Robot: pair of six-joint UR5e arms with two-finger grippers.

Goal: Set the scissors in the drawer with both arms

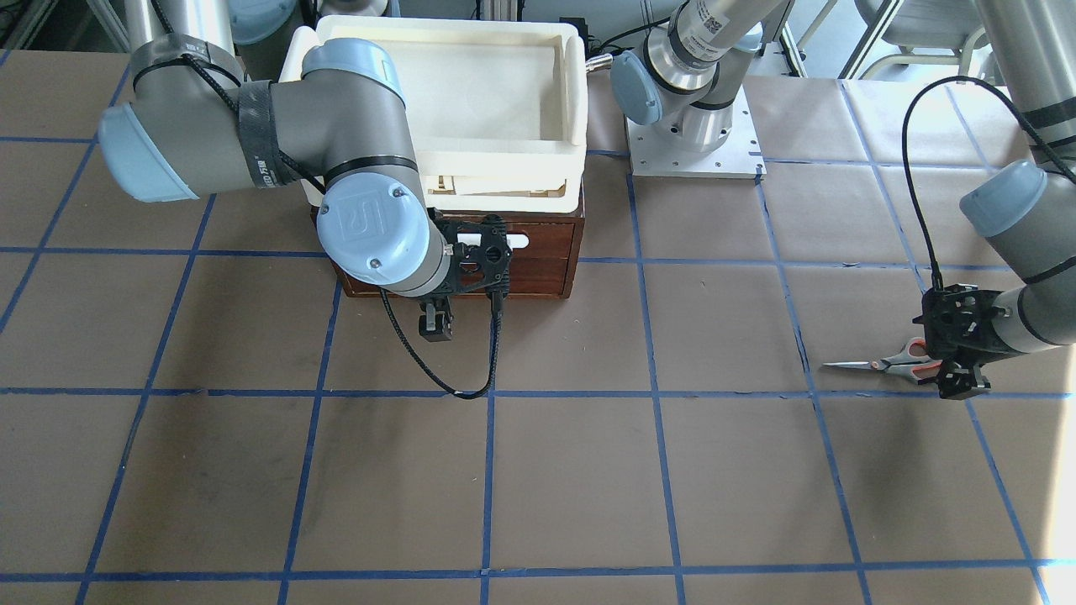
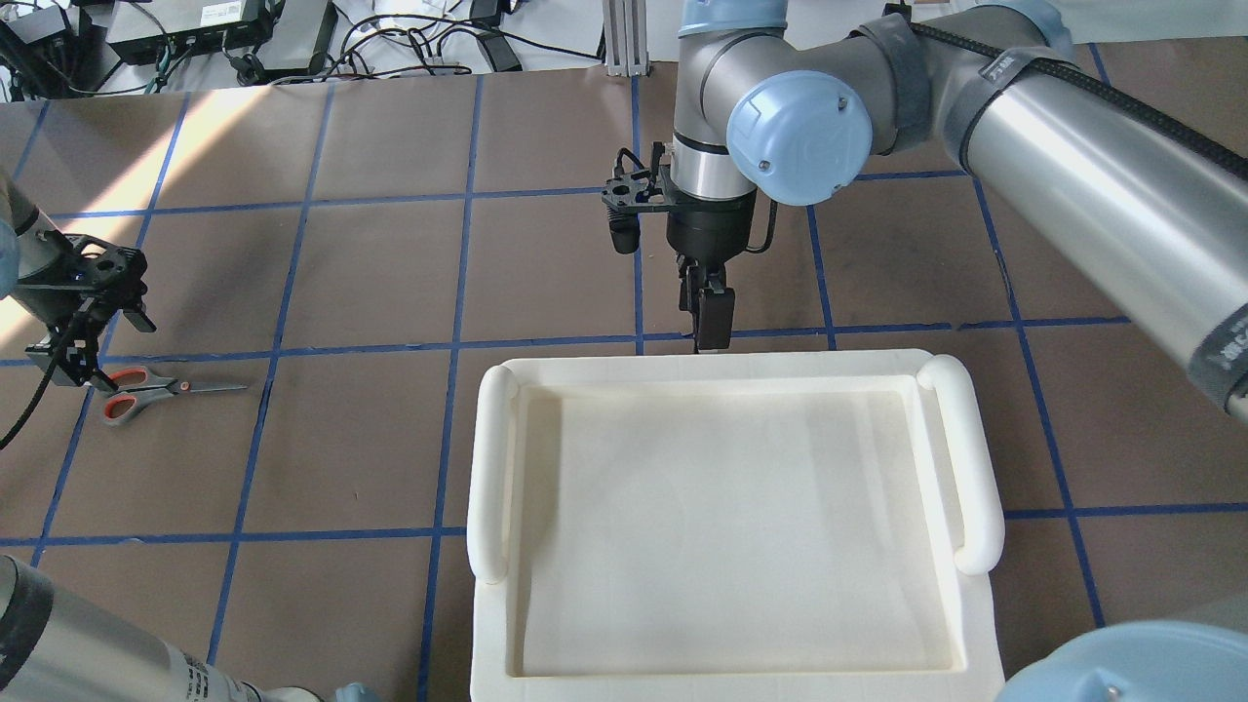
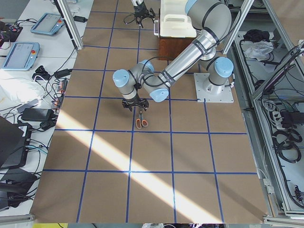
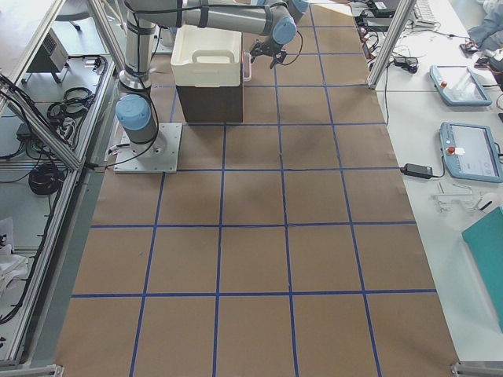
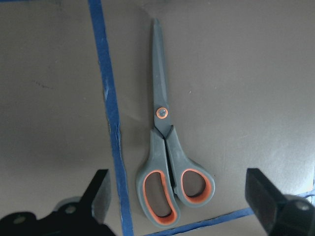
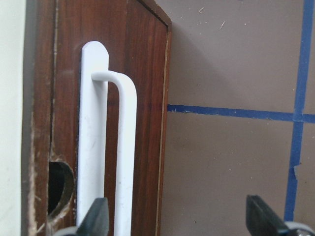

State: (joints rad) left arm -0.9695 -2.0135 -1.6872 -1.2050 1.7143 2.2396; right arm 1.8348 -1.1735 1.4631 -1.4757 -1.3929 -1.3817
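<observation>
The scissors (image 1: 899, 361) lie flat and closed on the brown table, blades toward the table's middle; they also show in the overhead view (image 2: 136, 387) and the left wrist view (image 5: 165, 162). My left gripper (image 5: 178, 191) is open and hovers just over their orange-lined handles (image 2: 83, 341), holding nothing. The dark brown drawer (image 1: 538, 260) is closed under a white foam tray (image 1: 471, 84). Its white bar handle (image 6: 123, 147) fills the right wrist view. My right gripper (image 6: 177, 216) is open and empty right at the drawer front (image 1: 435, 323), one finger (image 6: 96, 219) in line with the handle.
Blue tape lines grid the brown table. The right arm's elbow (image 1: 252, 134) hangs over the tray's end. The left arm's base plate (image 1: 696, 143) stands beside the tray. A black cable (image 1: 437, 370) loops down from the right wrist above the table.
</observation>
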